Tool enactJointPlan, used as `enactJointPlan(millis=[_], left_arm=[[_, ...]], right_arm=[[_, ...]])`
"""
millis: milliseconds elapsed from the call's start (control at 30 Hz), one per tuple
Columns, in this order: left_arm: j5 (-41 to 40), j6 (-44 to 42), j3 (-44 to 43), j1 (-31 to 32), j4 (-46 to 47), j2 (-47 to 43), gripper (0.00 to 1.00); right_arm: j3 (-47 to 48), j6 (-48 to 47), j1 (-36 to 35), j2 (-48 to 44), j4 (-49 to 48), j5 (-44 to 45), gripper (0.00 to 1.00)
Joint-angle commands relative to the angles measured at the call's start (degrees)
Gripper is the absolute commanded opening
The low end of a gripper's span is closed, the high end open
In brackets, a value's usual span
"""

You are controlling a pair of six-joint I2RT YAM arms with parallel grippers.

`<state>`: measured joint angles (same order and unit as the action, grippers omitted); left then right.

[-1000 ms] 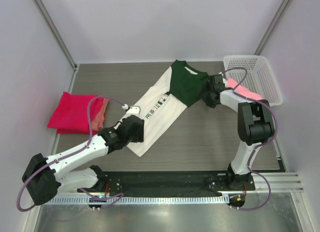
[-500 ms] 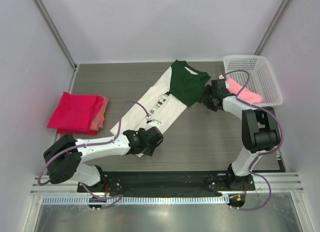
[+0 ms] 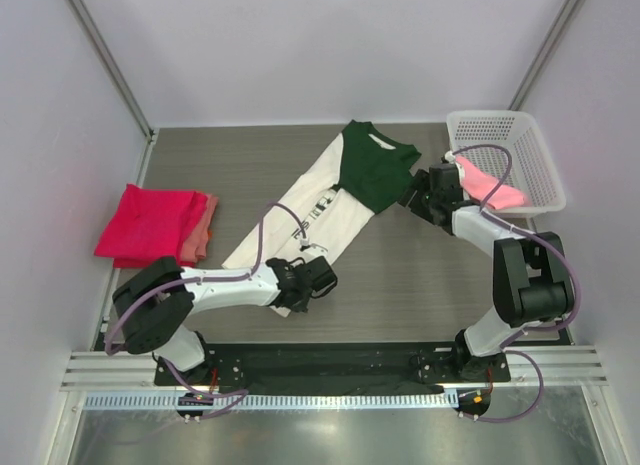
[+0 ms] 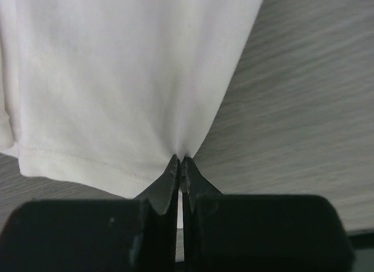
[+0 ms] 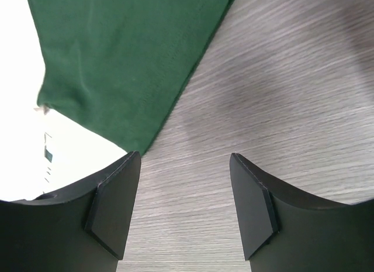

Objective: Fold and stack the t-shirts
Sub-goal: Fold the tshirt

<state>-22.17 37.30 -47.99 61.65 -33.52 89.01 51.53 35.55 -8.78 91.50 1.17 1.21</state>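
Nearest to us, the left arm reaches low across the front of the worktop. The left jaws are pressed together on the near hem of the cream-white t-shirt, pinching a small gather of cloth at their tips. In the left wrist view the white fabric puckers to a point right where the jaws meet, close to the shirt's right side edge, with the stitched hem line running off to the left and bare grey worktop beside it.

From that pinch the cream-white t-shirt lies flat on the worktop as a long narrow shape running diagonally, hem near and left, dark green shoulders far and right, with small black print about halfway along.

Off to the left, well apart from it, we see a folded bright red-pink t-shirt lying on a salmon t-shirt, whose edge shows along the right side.

Farther back, the right arm bends in towards the green part. The right jaws stand spread and hold nothing. In the right wrist view, bare worktop lies between them and the green sleeve edge is just beside the left finger. They do not touch.

At the far right corner a white mesh basket holds a light pink t-shirt.
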Motion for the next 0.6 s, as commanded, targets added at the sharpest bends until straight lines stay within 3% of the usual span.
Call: enactJointPlan(millis=[0,233,333,367,467,567], left_arm=[[6.4,2.7,-3.9,4.3,2.3,1.3,0.0],[6.6,8.0,-22.4,16.9,2.1,14.7,0.0],[3.8,9.1,-34.5,22.0,-2.1,21.6,0.28],[2.5,9.5,-38.1,23.7,-4.7,22.4,0.49],[1.6,10.5,-36.3,24.2,-5.0,18.9,0.73],[0.5,10.9,-29.6,22.7,-3.6,9.5,0.75]], right_arm=[[-0.3,-0.2,0.3,-4.0,-3.2,3.3,0.68],[-2.8,0.3,1.3,-10.5,-2.1,9.5,0.7],[-3.3,0.4,1.5,-12.7,-1.5,9.9,0.71],[-3.4,0.4,1.6,-13.1,-1.5,10.1,0.71],[-3.5,0.5,1.7,-14.8,0.1,8.9,0.72],[-2.7,0.3,1.6,-14.4,0.6,3.9,0.69]])
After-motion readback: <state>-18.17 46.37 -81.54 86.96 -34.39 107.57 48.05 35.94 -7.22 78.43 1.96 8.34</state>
